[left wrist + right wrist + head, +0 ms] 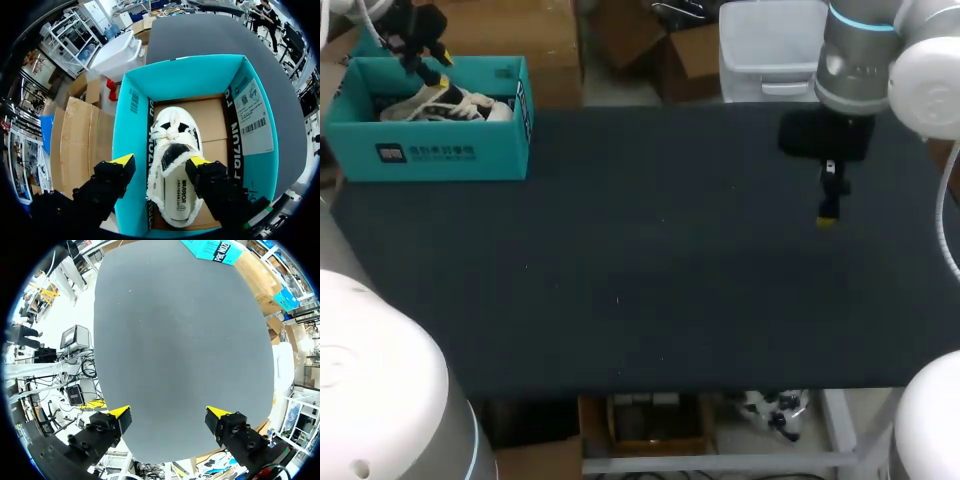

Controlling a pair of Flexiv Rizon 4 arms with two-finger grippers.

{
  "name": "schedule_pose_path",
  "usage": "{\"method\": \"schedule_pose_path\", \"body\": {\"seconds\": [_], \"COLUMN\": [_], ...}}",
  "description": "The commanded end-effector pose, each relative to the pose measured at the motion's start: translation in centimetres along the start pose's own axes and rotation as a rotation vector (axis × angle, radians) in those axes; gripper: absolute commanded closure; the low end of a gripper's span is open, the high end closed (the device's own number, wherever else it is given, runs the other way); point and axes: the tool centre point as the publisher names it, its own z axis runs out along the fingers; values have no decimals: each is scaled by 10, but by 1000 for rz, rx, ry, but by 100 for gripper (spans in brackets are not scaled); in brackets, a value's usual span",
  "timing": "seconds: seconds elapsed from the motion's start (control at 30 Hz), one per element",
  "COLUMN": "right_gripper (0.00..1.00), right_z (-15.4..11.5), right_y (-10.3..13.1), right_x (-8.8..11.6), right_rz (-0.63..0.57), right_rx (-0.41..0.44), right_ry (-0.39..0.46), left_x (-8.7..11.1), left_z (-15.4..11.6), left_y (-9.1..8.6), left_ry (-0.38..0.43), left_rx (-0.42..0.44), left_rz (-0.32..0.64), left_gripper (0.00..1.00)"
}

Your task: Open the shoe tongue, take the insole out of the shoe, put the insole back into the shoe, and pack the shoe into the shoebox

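Head view: teal shoebox stands at the far left corner of the dark surface, with the white shoe lying inside it. Left tool hangs over the box. Right tool hangs over bare surface on the far right, well apart from the box. Left wrist view: left tool is spread wide and grips nothing. One yellow tip is above the box's side wall, the other above the shoe's edge; whether either touches cannot be told. The shoe lies flat on the cardboard floor along the box's length, knotted laces at the far end. The insole shows seated in the fleece-lined opening. Right wrist view: right tool is also spread apart and empty, with only surface beneath it and a corner of the box far ahead. Judgement: the shoe looks packed and the insole back in, so the step in hand is a clean release. To do it well, lift the left tool straight up with the fingers kept apart. Watch the tip over the wall so it does not catch the rim and drag the box. Keep the other tip off the fleece collar so the shoe is not lifted.
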Motion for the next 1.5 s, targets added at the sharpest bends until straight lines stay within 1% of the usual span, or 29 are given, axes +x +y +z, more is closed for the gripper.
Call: {"method": "schedule_pose_path", "body": {"seconds": [0.03, 0.13, 0.27, 0.33, 0.4, 0.43, 0.47, 0.6, 0.73, 0.87, 1.03, 1.27, 1.43, 1.5], "right_gripper": [0, 0, 0, 0, 0, 0, 0, 0, 0, 0, 0, 0, 0, 0], "right_z": [-1, -1, -1, -1, -1, -1, -1, -1, -1, -1, -1, -1, -1, -1], "right_y": [0, 0, 0, 0, 0, 0, 0, 0, 0, 0, 0, 0, 0, 0], "right_x": [0, 0, 0, 0, 0, 0, 0, 0, 0, 0, 0, 0, 0, 0], "right_rz": [1, 1, 1, 1, 1, 1, 1, 1, 1, 1, 1, 1, 1, 1], "right_rx": [2, 2, 2, 2, 2, 2, 2, 2, 2, 2, 2, 2, 2, 2], "right_ry": [1, 1, 1, 1, 1, 1, 1, 1, 1, 1, 1, 1, 1, 1], "left_x": [35, 47, 60, 70, 80, 85, 91, 115, 150, 176, 198, 218, 226, 226], "left_z": [-37, -49, -61, -66, -70, -73, -75, -80, -83, -83, -81, -77, -75, -75], "left_y": [-30, -48, -73, -86, -99, -106, -112, -131, -145, -157, -170, -181, -190, -190], "left_ry": [-77, -79, -84, -78, -81, -62, -63, -68, -87, -104, -120, -119, -134, -134], "left_rx": [-25, -32, -50, -59, -80, -87, -94, -126, -155, -177, -201, -212, -220, -220], "left_rz": [23, 66, 77, 83, 70, 67, 51, -1, -10, -16, -34, -27, -16, -16], "left_gripper": [0, 0, 0, 0, 0, 0, 0, 0, 0, 0, 0, 0, 0, 0]}}
